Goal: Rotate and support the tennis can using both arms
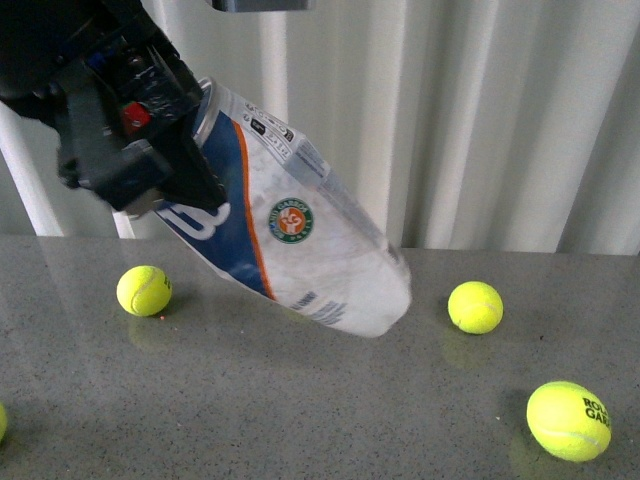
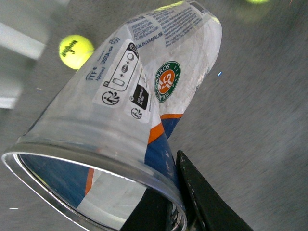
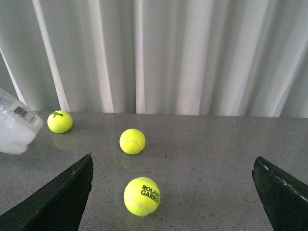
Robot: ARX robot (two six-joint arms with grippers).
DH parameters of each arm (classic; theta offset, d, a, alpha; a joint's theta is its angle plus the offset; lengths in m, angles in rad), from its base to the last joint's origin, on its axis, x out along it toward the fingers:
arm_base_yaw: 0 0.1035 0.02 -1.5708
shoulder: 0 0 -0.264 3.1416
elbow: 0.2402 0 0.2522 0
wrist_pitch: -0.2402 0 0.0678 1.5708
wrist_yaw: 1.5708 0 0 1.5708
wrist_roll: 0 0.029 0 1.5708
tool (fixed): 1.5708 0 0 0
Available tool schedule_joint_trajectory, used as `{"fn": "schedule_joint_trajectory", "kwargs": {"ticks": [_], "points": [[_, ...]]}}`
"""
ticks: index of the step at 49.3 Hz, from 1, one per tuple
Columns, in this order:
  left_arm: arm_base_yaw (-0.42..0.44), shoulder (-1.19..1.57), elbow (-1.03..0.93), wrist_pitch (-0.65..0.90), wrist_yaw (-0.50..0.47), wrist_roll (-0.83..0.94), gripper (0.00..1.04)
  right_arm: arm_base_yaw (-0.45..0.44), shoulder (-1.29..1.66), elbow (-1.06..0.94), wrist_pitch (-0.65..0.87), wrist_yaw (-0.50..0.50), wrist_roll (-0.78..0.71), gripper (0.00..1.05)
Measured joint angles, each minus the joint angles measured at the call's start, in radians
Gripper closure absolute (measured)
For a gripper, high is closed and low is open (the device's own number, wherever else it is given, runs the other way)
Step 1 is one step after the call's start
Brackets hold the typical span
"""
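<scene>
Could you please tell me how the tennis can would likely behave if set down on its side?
The tennis can looks empty and thin-walled, so probably light and squashable. Its smooth round wall would likely roll on the flat table.

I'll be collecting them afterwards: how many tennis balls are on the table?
4 balls: one left of the tennis can, one right of it, one near right, one cut off at the left edge. Others may be hidden.

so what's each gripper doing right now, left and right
Left gripper: closed on the tennis can, gripping it at its rimmed open end.
Right gripper: open wide, holding nothing.
</scene>
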Motion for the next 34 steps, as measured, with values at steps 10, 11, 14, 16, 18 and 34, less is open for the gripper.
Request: {"fn": "schedule_joint_trajectory", "kwargs": {"ticks": [10, 11, 14, 16, 18, 34], "points": [[0.002, 0.098, 0.189, -0.156, -0.187, 0.54, 1.01, 0.0, 0.0, 0.0, 0.0, 0.0, 0.0, 0.07], [0.002, 0.102, 0.195, -0.162, -0.195, 0.56, 1.01, 0.0, 0.0, 0.0, 0.0, 0.0, 0.0, 0.07], [0.002, 0.124, 0.223, -0.202, -0.239, 0.678, 1.01, 0.0, 0.0, 0.0, 0.0, 0.0, 0.0, 0.07], [-0.003, 0.132, 0.228, -0.212, -0.271, 0.76, 1.01, 0.0, 0.0, 0.0, 0.0, 0.0, 0.0, 0.07], [-0.013, 0.135, 0.222, -0.191, -0.308, 0.826, 1.01, 0.0, 0.0, 0.0, 0.0, 0.0, 0.0, 0.07], [-0.175, 0.126, 0.017, -0.087, -0.311, 0.935, 1.01, 0.0, 0.0, 0.0, 0.0, 0.0, 0.0, 0.07]]}}
